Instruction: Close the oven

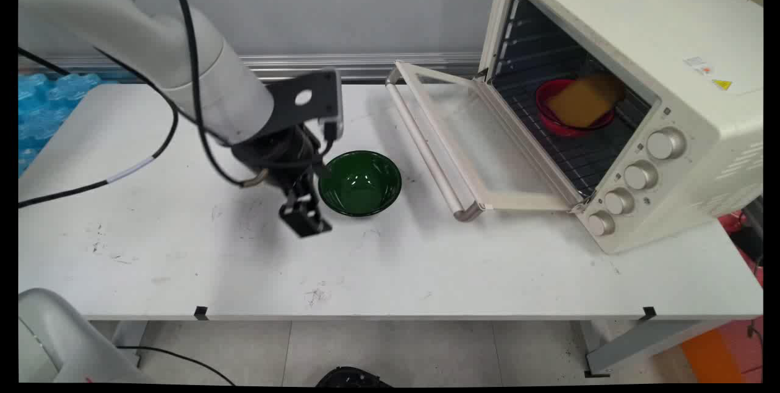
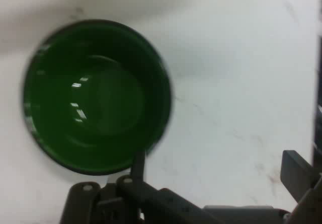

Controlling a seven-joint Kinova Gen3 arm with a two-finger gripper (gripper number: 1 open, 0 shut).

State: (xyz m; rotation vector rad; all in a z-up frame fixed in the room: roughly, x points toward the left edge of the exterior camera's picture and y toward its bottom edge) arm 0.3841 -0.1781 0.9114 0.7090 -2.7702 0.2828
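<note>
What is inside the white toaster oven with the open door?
On the wire rack of the white toaster oven stands a red bowl with a flat yellow-brown piece across it. The piece covers the bowl's inside.

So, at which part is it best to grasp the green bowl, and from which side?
Probably the green bowl's thin rim, from above, one finger inside and one outside. It stands upright and empty, its wall too wide to span; the gripper already hangs by the left rim.

Looks like a robotics lab or test room, not a home kitchen. Plain scuffed white table (image 1: 390, 271) with black tape marks at its front edge, set against a bare grey wall with a metal rail. Cream toaster oven (image 1: 640, 76) standing alone as a prop, cables hanging loose, blue plastic packs (image 1: 46, 106) stacked at left, tiled floor below.
</note>
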